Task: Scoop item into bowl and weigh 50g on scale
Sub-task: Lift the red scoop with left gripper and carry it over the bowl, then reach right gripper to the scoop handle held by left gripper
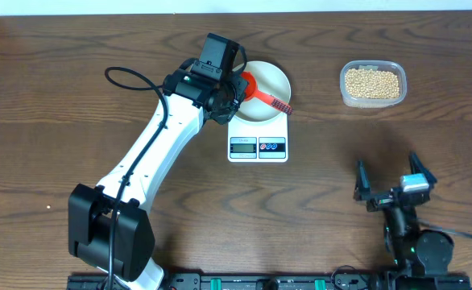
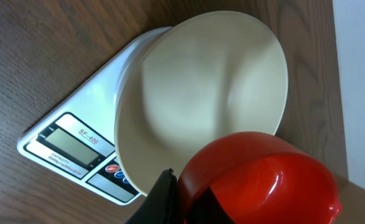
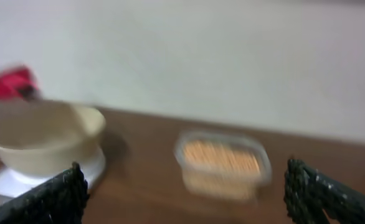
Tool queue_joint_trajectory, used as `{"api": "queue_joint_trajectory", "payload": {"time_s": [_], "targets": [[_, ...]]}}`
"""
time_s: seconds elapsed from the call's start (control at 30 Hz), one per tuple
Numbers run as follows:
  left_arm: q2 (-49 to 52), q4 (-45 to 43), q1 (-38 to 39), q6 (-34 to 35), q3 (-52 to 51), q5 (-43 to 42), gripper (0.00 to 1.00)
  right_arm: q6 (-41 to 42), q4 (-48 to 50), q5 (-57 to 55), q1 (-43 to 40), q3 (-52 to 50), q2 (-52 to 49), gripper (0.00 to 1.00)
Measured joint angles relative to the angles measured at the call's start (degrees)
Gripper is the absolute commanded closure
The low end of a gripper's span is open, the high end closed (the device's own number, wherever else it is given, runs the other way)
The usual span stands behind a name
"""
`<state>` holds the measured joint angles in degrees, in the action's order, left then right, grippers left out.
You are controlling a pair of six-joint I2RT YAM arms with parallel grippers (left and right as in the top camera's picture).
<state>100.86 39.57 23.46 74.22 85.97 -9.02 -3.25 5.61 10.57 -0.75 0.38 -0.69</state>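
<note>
A dark wood-grain counter (image 1: 75, 48) runs up to a pale wall at its 12 o'clock edge. Near the middle lies the scale (image 1: 257, 138), its long axis running 12 to 6, with the display (image 1: 242, 146) and the red and blue buttons (image 1: 272, 146) at the 6 o'clock end. The bowl (image 1: 273, 74) sits on the scale's 12 o'clock half, mouth up, its inside showing plain white.

The left end effector (image 1: 226, 95) is clenched on a red scoop (image 1: 252, 85) over the bowl's 9 o'clock side. The scoop's long axis runs 10 to 4, cup at 10, handle pointing to 4 past the bowl's rim.

The beans (image 1: 372, 82) fill a clear tub (image 1: 343, 80) at 2 o'clock from the scale, well apart from it, with its long axis running 9 to 3.

The right end effector (image 1: 387, 165) is released, jaws spread wide, at 4 o'clock from the scale, and it faces 12 o'clock toward the tub. Its wrist view is blurred.
</note>
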Motion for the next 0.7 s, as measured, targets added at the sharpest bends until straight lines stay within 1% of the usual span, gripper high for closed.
{"api": "queue_joint_trajectory", "payload": {"time_s": [0.07, 0.17, 0.3, 0.37, 0.57, 0.67, 0.7], "targets": [[0.0, -0.1, 0.0, 0.6, 0.0, 0.0, 0.93, 0.0, 3.8, 3.0, 0.0, 0.0, 0.0, 0.01], [0.0, -0.7, 0.0, 0.9, 0.0, 0.0, 0.93, 0.4, 6.6, 5.9, 0.0, 0.0, 0.0, 0.01], [0.0, -1.3, 0.0, 1.0, 0.0, 0.0, 0.93, 2.8, 6.9, 9.4, 0.0, 0.5, -1.8, 0.01], [0.0, -1.4, 0.0, 1.0, 0.0, 0.0, 0.93, 3.2, 6.7, 10.7, 0.0, 2.0, -4.3, 0.01], [0.0, -1.5, 0.0, 1.0, 0.0, 0.0, 0.93, 4.1, 4.9, 15.3, 0.0, 15.5, -19.3, 0.01], [0.0, -1.5, 0.0, 1.0, 0.0, 0.0, 0.93, 4.2, 1.8, 18.6, -0.2, 23.2, -27.8, 0.01], [0.0, -1.6, 0.0, 1.0, 0.0, 0.0, 0.92, 4.2, -0.3, 20.3, -0.6, 27.0, -32.4, 0.01]]}}
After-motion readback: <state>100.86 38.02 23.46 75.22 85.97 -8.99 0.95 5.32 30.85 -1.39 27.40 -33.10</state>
